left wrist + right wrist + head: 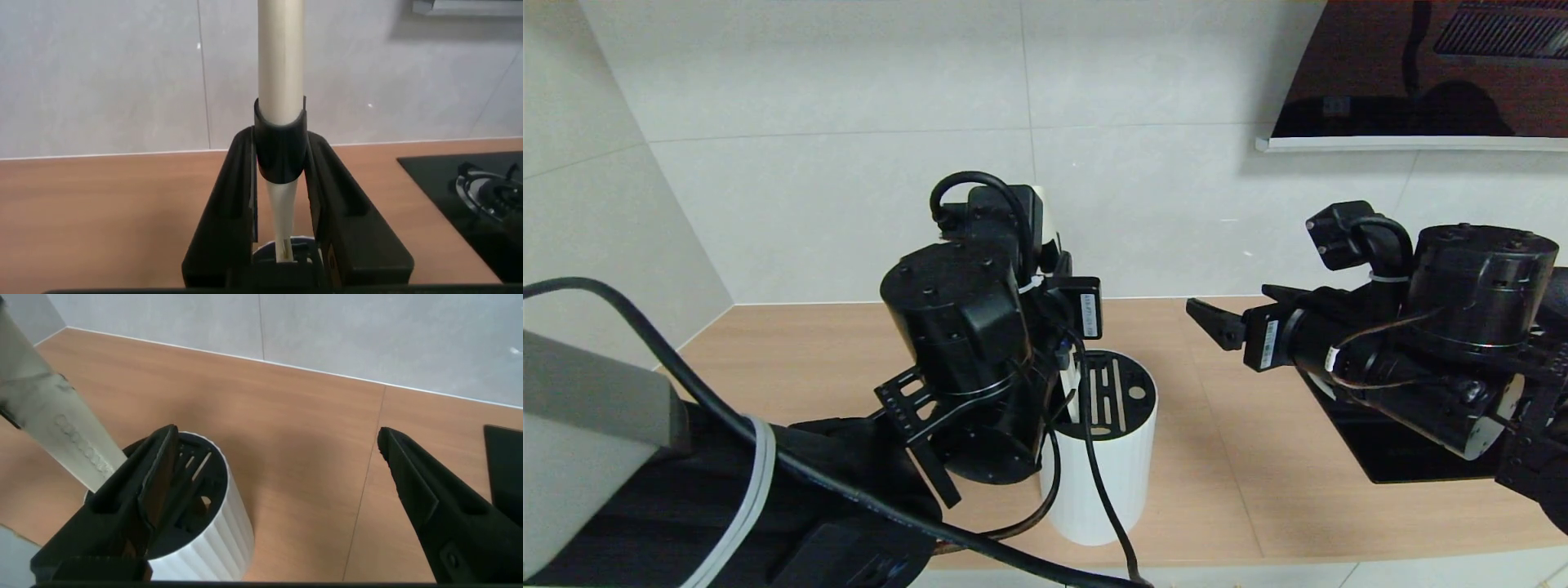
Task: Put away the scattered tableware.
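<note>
The left gripper (280,151) has its jaws squeezed on a knife (280,57) whose blade points down at the white knife block (1107,474) on the counter (1217,457), the right gripper (276,437) has jaws spread apart holding nothing, and a blade missing its slot could knock the block over.

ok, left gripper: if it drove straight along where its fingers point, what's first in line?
Likely the tiled wall. The left gripper, shut on the upright knife, points across the counter; nothing stands between in the left wrist view, though depth is unclear.
</note>
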Motion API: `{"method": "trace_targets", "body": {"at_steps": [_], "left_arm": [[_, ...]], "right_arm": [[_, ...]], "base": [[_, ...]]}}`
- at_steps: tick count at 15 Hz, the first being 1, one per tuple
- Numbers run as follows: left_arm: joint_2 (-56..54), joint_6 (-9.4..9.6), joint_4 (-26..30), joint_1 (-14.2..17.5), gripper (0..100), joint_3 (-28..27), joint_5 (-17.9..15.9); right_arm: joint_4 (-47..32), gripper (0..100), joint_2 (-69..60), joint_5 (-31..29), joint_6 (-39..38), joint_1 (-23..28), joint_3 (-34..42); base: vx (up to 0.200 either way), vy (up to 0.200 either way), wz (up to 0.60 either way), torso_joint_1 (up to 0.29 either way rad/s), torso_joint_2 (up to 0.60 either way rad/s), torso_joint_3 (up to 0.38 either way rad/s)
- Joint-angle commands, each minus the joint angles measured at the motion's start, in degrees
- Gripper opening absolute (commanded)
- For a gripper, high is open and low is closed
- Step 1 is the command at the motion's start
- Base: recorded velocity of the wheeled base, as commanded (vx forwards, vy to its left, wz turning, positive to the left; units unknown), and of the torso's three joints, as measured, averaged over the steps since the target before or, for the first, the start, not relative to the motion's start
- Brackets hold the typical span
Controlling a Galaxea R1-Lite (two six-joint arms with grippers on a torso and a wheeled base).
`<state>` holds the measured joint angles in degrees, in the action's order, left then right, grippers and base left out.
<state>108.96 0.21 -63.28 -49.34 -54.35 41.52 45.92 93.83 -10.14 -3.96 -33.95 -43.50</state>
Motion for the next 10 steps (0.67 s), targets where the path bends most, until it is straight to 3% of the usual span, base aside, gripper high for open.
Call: {"method": "trace_targets", "body": {"at_steps": [1,10], "left_arm": [[0.55,-0.38,0.00,-0.41,0,0.12,0.05],[4.77,-1.61,0.00,-0.67,0,2.75,0.05]], "right_arm": [[0.04,100,0.12,0.04,0.01,-0.06,-0.01],[0.04,100,0.65,-0.05,0.01,-0.06,0.08]], "base": [[0.000,0.000,0.00,0.000,0.00,0.000],[0.000,0.000,0.00,0.000,0.00,0.000]]}}
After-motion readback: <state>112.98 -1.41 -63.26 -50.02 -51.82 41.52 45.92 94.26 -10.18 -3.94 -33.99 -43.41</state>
